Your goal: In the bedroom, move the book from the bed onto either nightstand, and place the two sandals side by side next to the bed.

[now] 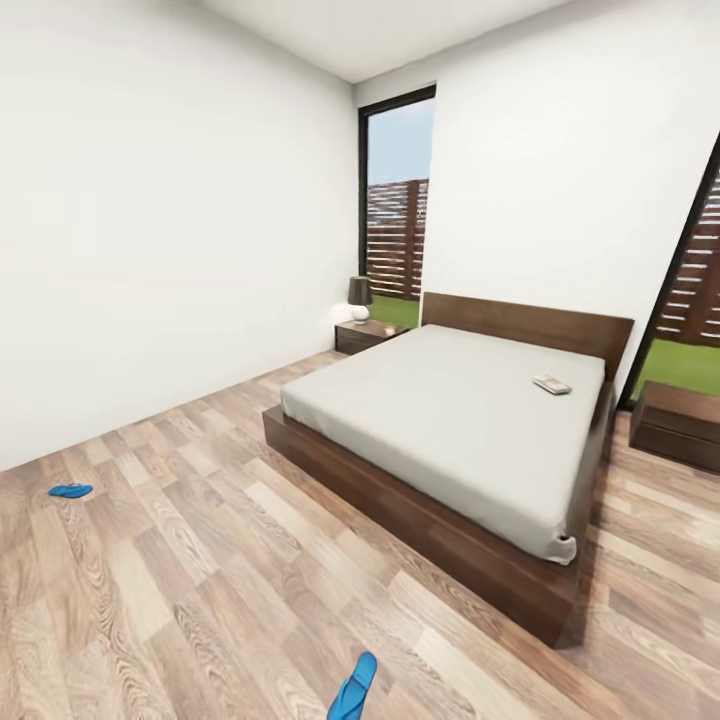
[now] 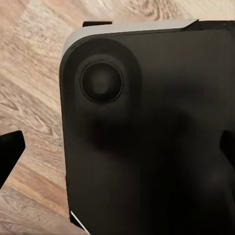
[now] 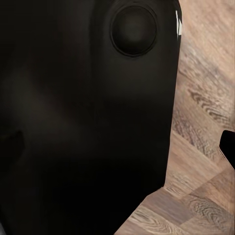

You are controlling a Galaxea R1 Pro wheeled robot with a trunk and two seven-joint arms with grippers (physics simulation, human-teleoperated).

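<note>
The bed (image 1: 450, 420), with a light-grey mattress and a dark wood frame, fills the middle right of the head view. The book (image 1: 552, 384) lies flat on the mattress near the headboard, on the right side. One blue sandal (image 1: 70, 490) rests on the floor at the far left. The other sandal (image 1: 352, 688) lies on the floor at the bottom edge, short of the bed's foot. A nightstand (image 1: 365, 333) stands left of the headboard and another nightstand (image 1: 680, 422) to its right. In the wrist views my left gripper (image 2: 117, 152) and right gripper (image 3: 117, 147) are open and empty, facing my own dark body.
A dark-shaded lamp (image 1: 359, 296) stands on the left nightstand. Tall black-framed windows sit behind the bed at the back (image 1: 398, 200) and at the right edge. Wood-plank floor (image 1: 200, 560) stretches wide between me, the left wall and the bed.
</note>
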